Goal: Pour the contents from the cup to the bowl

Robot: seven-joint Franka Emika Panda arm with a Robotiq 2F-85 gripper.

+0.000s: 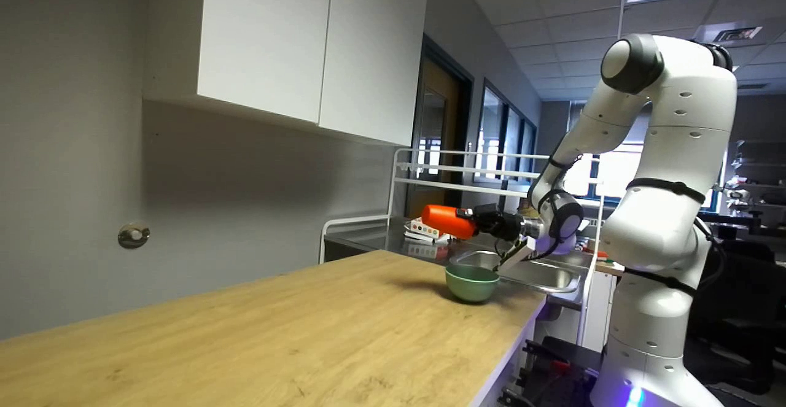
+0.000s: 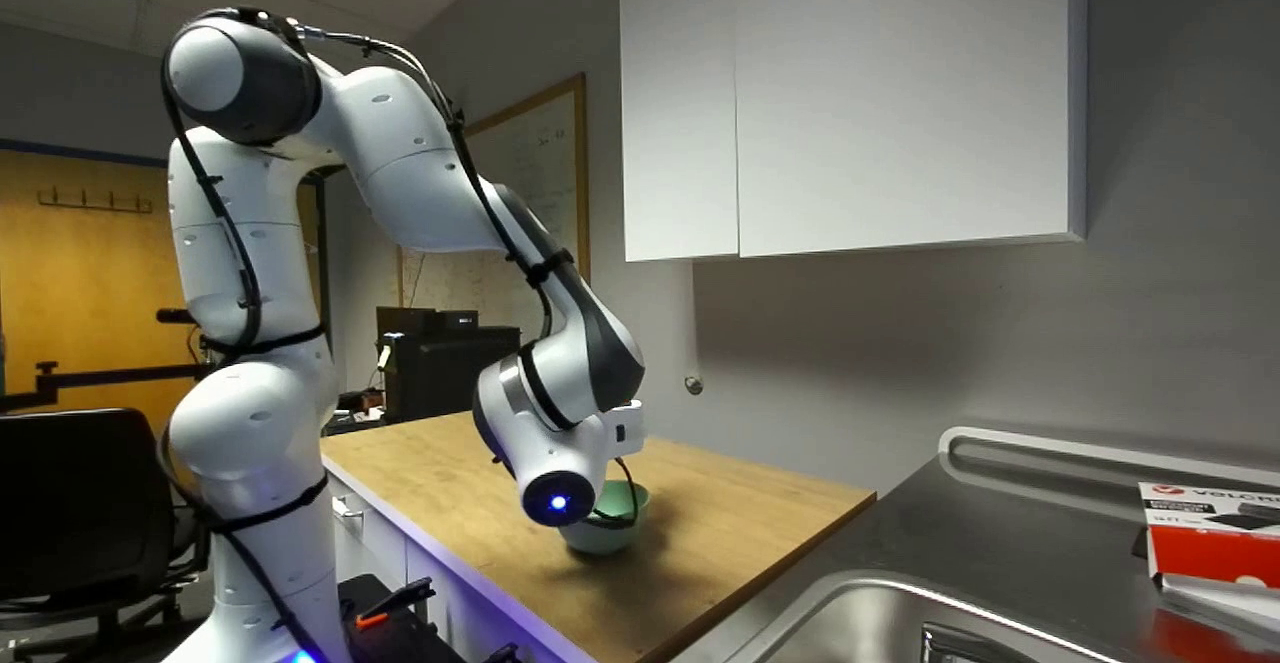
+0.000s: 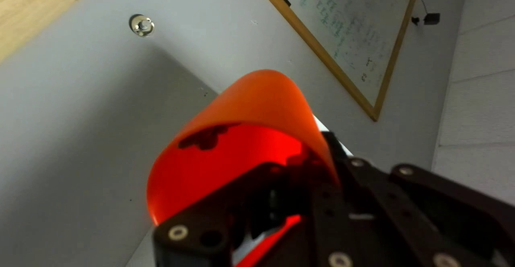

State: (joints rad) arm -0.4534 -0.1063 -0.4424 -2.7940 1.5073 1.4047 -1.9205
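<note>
On the worktop [image 1: 276,333] stands the bowl [image 1: 472,288]; higher up, the gripper [image 1: 468,213] holds the cup [image 1: 446,220], pinched by its wall and tipped nearly level, a dark patch [image 3: 207,139] inside. Beyond lies the sink [image 1: 548,277], then a bright window [image 1: 617,172].

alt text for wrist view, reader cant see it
Red-orange tapered plastic cup held by a black jointed claw, its mouth toward the viewer, what look like dark bits inside. Behind: a grey wall and a brown-framed whiteboard.
</note>
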